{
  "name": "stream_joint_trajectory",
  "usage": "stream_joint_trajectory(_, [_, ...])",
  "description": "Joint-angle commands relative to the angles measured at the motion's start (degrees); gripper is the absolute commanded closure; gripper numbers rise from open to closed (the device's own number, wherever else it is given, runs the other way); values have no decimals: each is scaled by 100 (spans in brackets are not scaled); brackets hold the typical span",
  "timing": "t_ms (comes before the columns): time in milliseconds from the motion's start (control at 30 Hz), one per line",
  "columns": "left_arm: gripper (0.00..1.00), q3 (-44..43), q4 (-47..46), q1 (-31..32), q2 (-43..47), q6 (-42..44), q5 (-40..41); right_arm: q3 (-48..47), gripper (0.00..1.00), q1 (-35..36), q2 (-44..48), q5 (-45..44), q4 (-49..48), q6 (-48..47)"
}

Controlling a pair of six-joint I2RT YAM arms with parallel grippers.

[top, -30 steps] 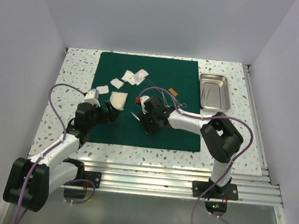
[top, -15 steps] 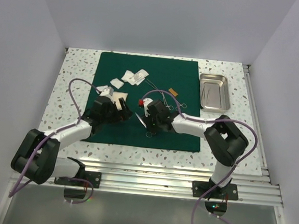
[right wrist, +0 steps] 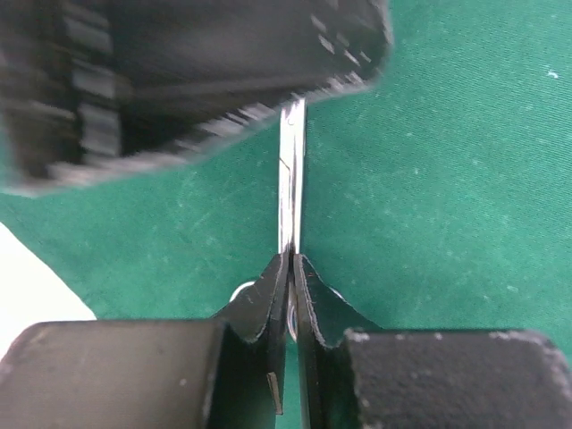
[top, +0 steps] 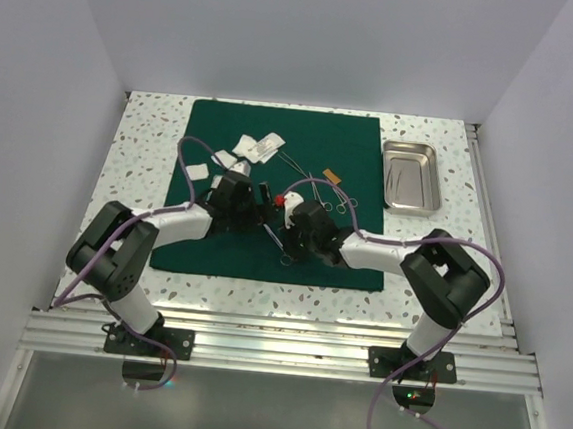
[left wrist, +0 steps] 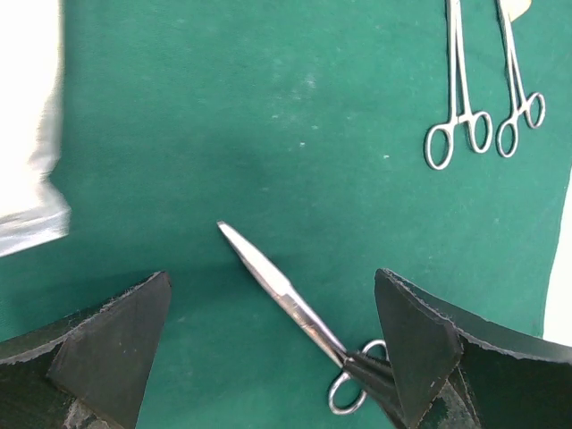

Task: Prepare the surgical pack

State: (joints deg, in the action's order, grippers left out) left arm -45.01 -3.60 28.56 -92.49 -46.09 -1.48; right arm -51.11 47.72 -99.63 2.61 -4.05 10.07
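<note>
- Overhead view: a dark green drape lies flat across the middle of a speckled table. Two robot arms reach onto it from the lower part of the frame.
- A shiny rectangular steel tray sits on the bare table just right of the drape, in the upper right of the frame. Thin metal items lie inside it, too small to name.
- Several white gauze pads are scattered near one another on the upper left part of the drape.
- Two forceps lie side by side on the drape in the upper right of the left wrist view. Their finger rings point toward the bottom of the frame, and they are well apart from the scissors.
- The scissors are near the centre of the drape, in the lower middle of the left wrist view. The blades are closed, with the tip pointing to the upper left and the finger rings at the lower right.
- The right gripper is pinched narrow on the scissors. Its two dark fingers press on either side of the steel close to the rings, and the blades run straight up the frame.
- The left gripper is spread wide and holds nothing. In its own view its dark pads fill the lower left and lower right corners, with the scissors between them and touching neither.
- From overhead, the two grippers face each other closely at the centre of the drape.
- Whether the scissors rest on the cloth or are raised slightly above it cannot be told.
</note>
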Motion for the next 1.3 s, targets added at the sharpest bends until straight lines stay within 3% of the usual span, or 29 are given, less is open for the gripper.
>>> stream_joint_trajectory(0, [1, -420, 324, 176, -234, -164, 139, 189, 95, 35, 216, -94, -306, 57])
stream_joint_trajectory(100, [5, -543, 533, 256, -384, -348, 321, 295, 95, 26, 234, -112, -560, 153])
stream_joint_trajectory(200, [16, -833, 877, 361, -551, -401, 551, 418, 95, 79, 243, -199, -754, 250])
stream_joint_trajectory(400, [22, -1509, 1932, 800, -964, -217, 1367, 567, 92, 176, 418, -428, -974, 259])
stream_joint_trajectory(700, [33, -1668, 2275, 1090, -1315, -331, 1843, 1384, 80, 229, 1507, -709, -1773, 259])
stream_joint_trajectory(867, [43, -1756, 2355, 1187, -1596, -305, 2002, 1683, 68, 229, 2158, -1201, -1643, 241])
stream_joint_trajectory(1067, [76, -1748, 2197, 1205, -1939, -129, 1765, 1754, 55, 228, 2571, -1263, -1160, 540])
stream_joint_trajectory(1267, [91, -1607, 1986, 1196, -1949, -85, 1616, 1517, 48, 211, 2528, -1088, -501, 962])
